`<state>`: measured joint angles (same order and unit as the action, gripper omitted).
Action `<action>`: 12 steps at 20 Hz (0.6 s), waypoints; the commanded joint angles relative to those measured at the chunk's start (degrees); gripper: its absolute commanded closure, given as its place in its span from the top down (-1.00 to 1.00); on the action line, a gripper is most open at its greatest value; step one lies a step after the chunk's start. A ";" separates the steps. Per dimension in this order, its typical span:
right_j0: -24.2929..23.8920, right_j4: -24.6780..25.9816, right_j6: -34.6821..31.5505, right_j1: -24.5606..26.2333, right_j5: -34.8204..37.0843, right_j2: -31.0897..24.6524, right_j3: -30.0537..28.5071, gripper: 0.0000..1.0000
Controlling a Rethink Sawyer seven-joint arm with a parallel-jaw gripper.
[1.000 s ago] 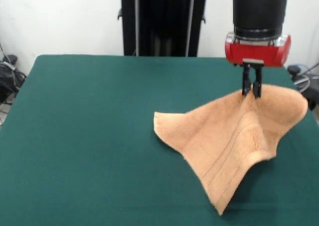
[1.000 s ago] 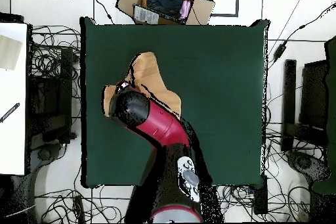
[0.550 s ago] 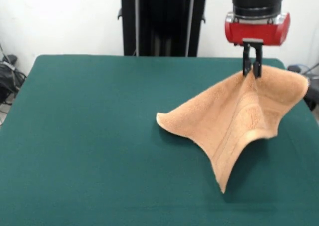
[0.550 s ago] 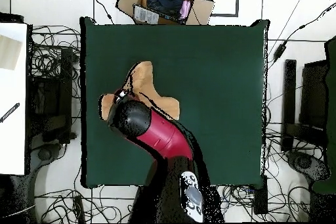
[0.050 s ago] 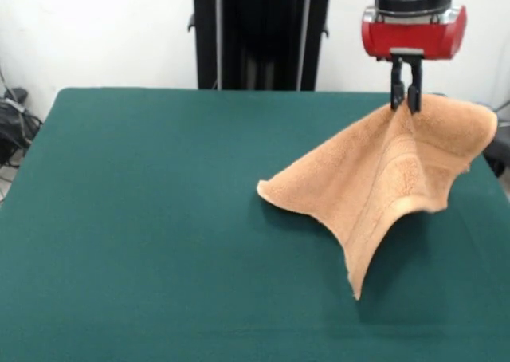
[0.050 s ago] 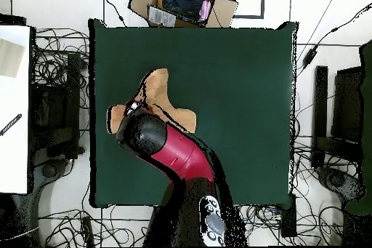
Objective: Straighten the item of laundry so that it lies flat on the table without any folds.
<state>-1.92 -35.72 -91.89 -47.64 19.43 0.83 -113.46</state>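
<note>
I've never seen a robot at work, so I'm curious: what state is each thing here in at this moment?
Gripper: fingers shut on the towel, raised above the table.
Towel: pinched at one spot and lifted into a tent, lower corners trailing to the table, not flat.
Table: green top, carrying only the towel's lower edges.
Cardboard box: open, on the floor beyond the table.

A dark green table [image 5: 143, 218] carries only the tan towel [image 5: 382, 186], its lower corners resting there.

A red and black arm [image 5: 414, 15] comes down from above. Its gripper [image 5: 405, 100] points straight down, its black fingers [image 5: 395, 87] pinched close together.
</note>
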 commanded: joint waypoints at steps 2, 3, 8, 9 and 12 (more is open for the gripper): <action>-0.05 3.75 -10.17 -6.86 11.38 1.03 -5.12 -1.00; 0.17 4.02 -10.54 -7.60 12.46 1.37 -4.97 -1.00; 0.12 5.74 -11.01 -9.49 16.40 2.50 -4.20 -1.00; -0.59 5.80 -9.86 -8.95 15.27 2.15 -4.64 -1.00; -3.80 5.72 -5.34 -6.29 9.32 -0.11 -6.64 -1.00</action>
<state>-2.14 -32.76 -91.89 -54.03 29.83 1.44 -114.29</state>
